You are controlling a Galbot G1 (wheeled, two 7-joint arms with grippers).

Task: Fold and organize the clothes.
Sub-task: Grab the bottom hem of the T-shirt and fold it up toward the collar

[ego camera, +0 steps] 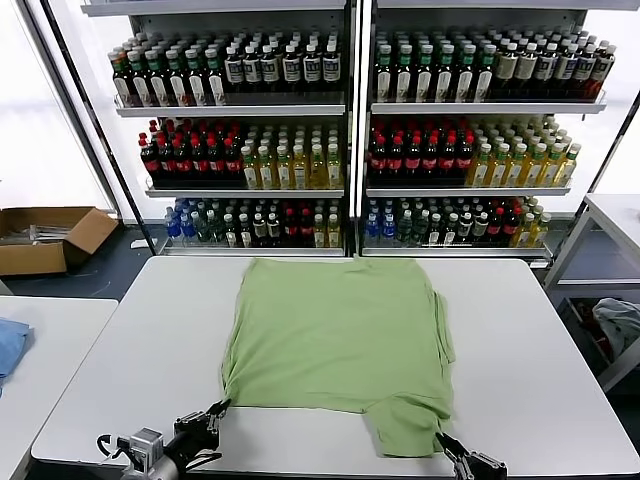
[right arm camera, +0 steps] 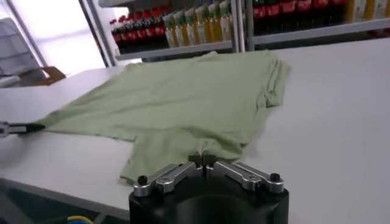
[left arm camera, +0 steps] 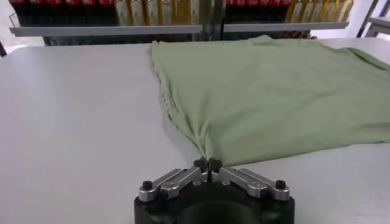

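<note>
Jaws of left gripper (left arm camera: 208, 163) and right gripper (right arm camera: 203, 159) pinched on shirt (ego camera: 340, 340) edges, collar hidden.

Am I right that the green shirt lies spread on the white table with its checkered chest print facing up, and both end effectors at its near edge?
Not quite: the green shirt lies plain side up, with no checkered print visible, as the head view shows. It is spread on the white table, with the left end effector and right end effector at its near edge.
</note>
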